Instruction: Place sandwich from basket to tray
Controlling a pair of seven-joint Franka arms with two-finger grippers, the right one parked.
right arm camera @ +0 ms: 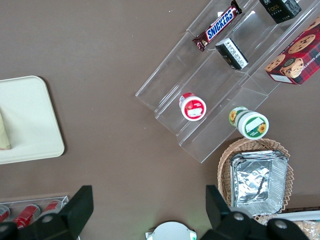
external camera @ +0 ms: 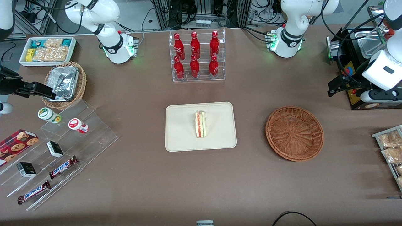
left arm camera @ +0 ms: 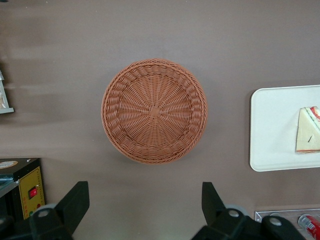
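The sandwich [external camera: 201, 124] lies on the cream tray [external camera: 182, 131] at the table's middle, its red and green filling showing. The round reddish-brown basket [external camera: 294, 133] sits beside the tray toward the working arm's end and is empty. My left gripper [external camera: 336, 86] is open and empty, raised high above the table, farther from the front camera than the basket. In the left wrist view the gripper [left arm camera: 145, 192] hangs over bare table beside the empty basket [left arm camera: 154, 111], with the tray [left arm camera: 272, 130] and the sandwich [left arm camera: 308, 131] off to one side.
A clear rack of red bottles [external camera: 197, 56] stands farther back than the tray. A black machine [external camera: 358, 62] is close by my gripper. A rack of snack bags [external camera: 391, 150] lies at the working arm's end. A stepped acrylic shelf [external camera: 56, 150] and a tan foil-container basket [external camera: 64, 83] are at the parked arm's end.
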